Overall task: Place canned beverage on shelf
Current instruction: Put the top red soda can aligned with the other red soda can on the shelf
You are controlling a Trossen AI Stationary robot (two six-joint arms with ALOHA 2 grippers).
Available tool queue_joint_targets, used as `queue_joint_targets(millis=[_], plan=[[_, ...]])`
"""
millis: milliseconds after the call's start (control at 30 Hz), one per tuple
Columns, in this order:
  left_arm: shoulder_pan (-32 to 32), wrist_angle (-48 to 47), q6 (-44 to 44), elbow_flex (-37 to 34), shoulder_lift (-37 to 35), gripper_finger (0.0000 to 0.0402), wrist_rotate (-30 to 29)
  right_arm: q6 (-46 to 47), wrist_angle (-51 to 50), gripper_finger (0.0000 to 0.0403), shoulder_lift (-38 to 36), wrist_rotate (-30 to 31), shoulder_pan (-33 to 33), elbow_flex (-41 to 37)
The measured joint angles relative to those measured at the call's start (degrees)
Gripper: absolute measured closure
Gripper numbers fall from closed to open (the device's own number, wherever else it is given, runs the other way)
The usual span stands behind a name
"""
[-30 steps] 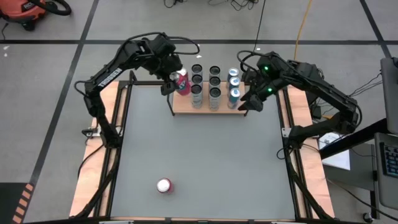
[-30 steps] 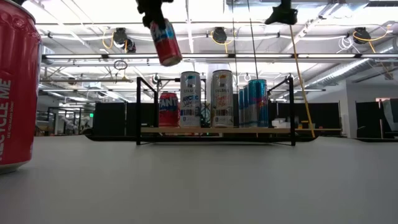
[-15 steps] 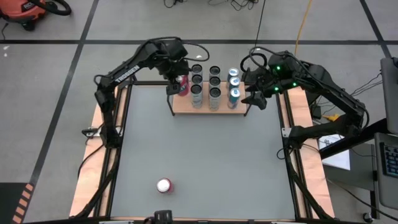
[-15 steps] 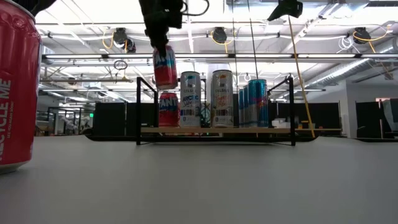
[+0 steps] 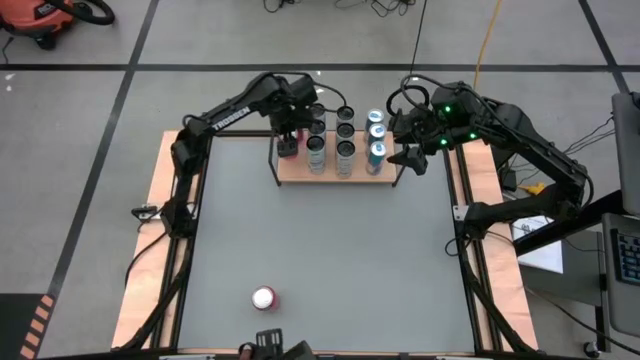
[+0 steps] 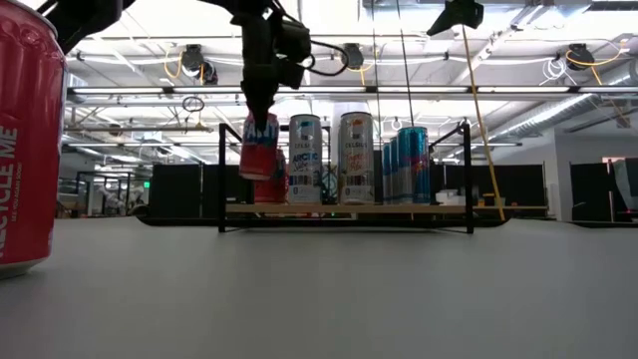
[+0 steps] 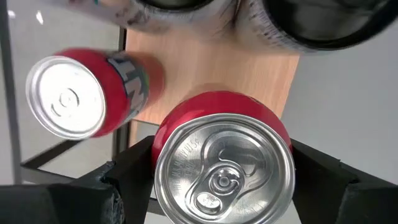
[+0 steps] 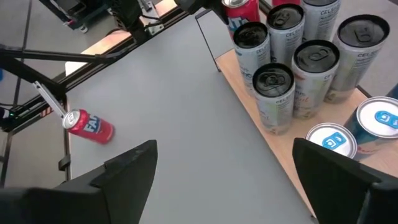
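While gripped | red can (image 7: pixel 222 163) between left end effector (image 7: pixel 221 177) fingers | above shelf (image 7: pixel 211 68)

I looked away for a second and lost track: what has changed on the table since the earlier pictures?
The left pincer carried its red can from high and tilted down to the shelf's left end, now just in front of the red can already standing there; it is still gripped. The right pincer shifted slightly beside the shelf's right end, open. The shelved cans and the can standing on the table stayed put.
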Motion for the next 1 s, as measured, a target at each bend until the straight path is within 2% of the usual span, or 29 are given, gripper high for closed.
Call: queue_joint_targets(millis=[267, 467, 733, 867, 1000], plan=[[2.04, 1.26, -1.03, 0.00, -2.11, 0.0114, 8.08, 1.03, -0.02, 0.0065, -0.09, -0.20, 0.00, -0.04], [4.68, 2.21, -0.40, -0.04, -2.20, 0.0114, 7.92, 1.51, -0.02, 0.0065, -0.11, -0.22, 0.00, -0.04], [4.30, 2.10, -2.86, -0.02, -1.83, 0.0114, 6.61, 1.42, 0.00, 0.0065, -0.11, -0.24, 0.00, -0.04], [3.57, 2.04, -4.08, -0.02, -1.83, 0.0114, 8.68, 1.36, 0.02, 0.0065, -0.11, -0.24, 0.00, -0.04], [3.15, 2.47, -1.70, -0.02, -1.83, 0.0114, 9.88, 1.33, 0.00, 0.0065, -0.11, -0.24, 0.00, -0.04]])
